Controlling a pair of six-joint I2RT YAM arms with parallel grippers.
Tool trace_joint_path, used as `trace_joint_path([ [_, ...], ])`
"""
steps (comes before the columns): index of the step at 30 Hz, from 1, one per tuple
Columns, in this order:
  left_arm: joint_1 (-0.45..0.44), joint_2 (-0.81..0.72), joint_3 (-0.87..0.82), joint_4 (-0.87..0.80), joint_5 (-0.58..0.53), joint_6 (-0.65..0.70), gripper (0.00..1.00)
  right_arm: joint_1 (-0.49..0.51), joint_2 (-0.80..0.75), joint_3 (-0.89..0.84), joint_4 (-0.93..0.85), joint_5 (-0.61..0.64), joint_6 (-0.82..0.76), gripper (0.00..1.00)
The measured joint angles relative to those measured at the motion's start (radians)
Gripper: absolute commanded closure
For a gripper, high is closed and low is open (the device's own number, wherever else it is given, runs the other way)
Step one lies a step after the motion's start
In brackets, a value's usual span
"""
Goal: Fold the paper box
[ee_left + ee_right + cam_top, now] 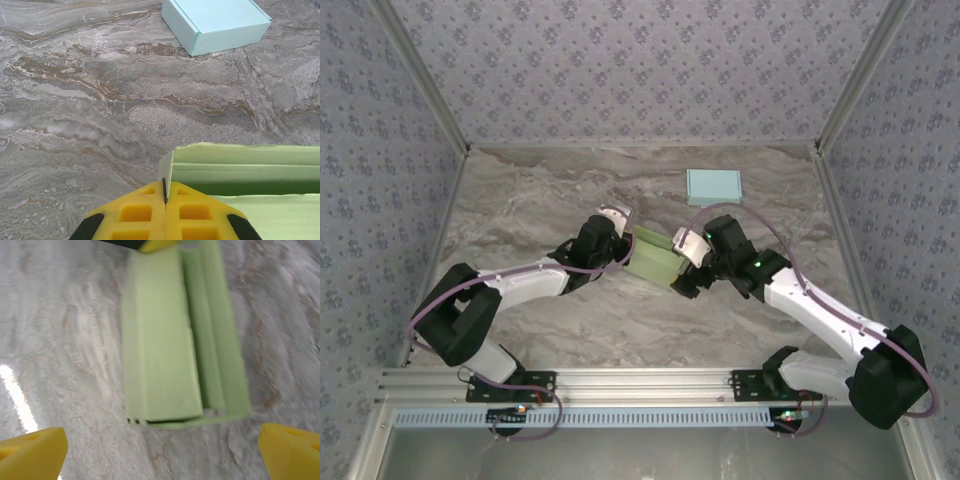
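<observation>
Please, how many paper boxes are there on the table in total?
2. A green box, open, lies in the middle of the table; a light blue box, closed, lies farther back on the right. Nothing seems to hide another.

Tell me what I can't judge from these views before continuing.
- Top view: the left gripper and right gripper cover the green box's ends.
- Left wrist: frame edges cut off most of the green box; shut fingers hide the pinched wall.
- Right wrist: blur smears the box's creases.
- Blue box: too small in the top view for detail.
</observation>
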Motion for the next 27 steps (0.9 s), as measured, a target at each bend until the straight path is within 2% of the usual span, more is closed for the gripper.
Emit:
trace_joint_path([
  [8,0.003,0.000,-0.006,0.007,-0.026,-0.001,0.98,-0.010,0.079,-0.011,0.112,0.078,-0.121,0.04],
  [15,0.003,0.000,-0.011,0.014,-0.026,-0.008,0.98,-0.025,0.103,0.000,0.126,0.072,-0.145,0.04],
  [22,0.001,0.000,-0.011,0.017,-0.018,-0.008,0.98,-0.080,0.053,0.002,0.066,-0.053,-0.168,0.01],
  [27,0.000,0.000,-0.013,0.021,-0.014,-0.008,0.99,-0.158,-0.045,-0.033,0.109,-0.155,-0.166,0.00],
])
